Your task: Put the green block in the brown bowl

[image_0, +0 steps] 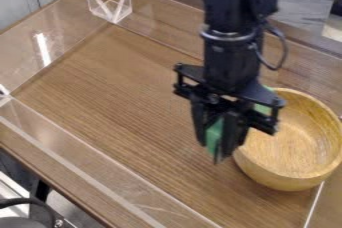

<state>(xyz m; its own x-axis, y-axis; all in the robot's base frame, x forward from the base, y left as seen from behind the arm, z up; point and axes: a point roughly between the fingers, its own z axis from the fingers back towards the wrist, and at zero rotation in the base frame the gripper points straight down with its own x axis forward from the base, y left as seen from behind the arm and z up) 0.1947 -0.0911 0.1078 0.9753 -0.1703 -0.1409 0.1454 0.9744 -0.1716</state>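
My gripper [219, 150] points almost straight down and is shut on the green block [214, 135], a bright green bar held upright between the dark fingers, well above the wooden table. The brown bowl [289, 142], round and light wood with a thick rim, stands at the right. The block hangs just left of the bowl's near-left rim, at about its edge. Black arm and wrist rise above the gripper and hide part of the bowl's far-left rim.
A clear acrylic wall [60, 137] runs around the wooden table [107, 82]. A small clear stand [110, 4] sits at the back left. A dark table leg and floor show at the bottom left.
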